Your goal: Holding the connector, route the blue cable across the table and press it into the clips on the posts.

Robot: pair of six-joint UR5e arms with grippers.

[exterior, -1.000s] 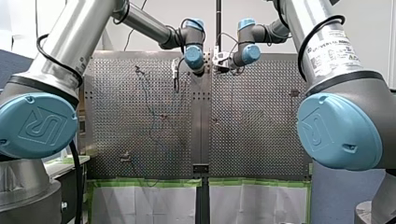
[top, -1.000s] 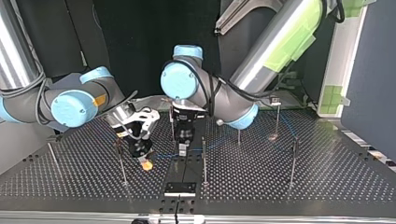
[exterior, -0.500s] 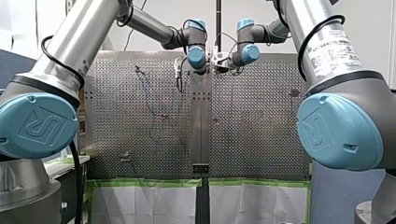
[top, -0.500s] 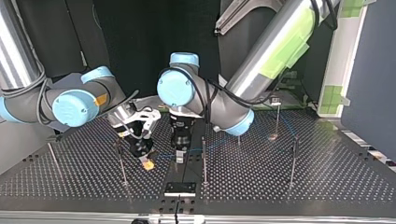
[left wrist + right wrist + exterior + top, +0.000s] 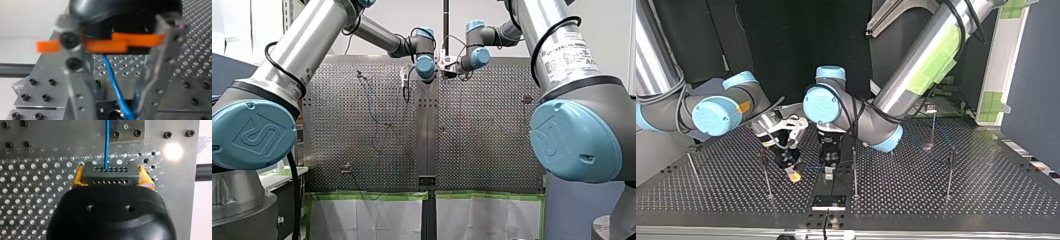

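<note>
My right gripper (image 5: 111,178) is squeezing the dark connector (image 5: 110,170) between its yellow pads (image 5: 77,178), and the blue cable (image 5: 107,142) is coming out of the connector. My left gripper (image 5: 115,108) is standing just beside it. Its metal fingers (image 5: 80,95) are spread apart, and the cable is running loose between them. Both are working near the middle of the table (image 5: 946,210) edge closest to the top view's camera. I think the routing step is going on. The next move is calling for a careful pull to the near post (image 5: 854,170) and a push into its clip, which is too small to see.
</note>
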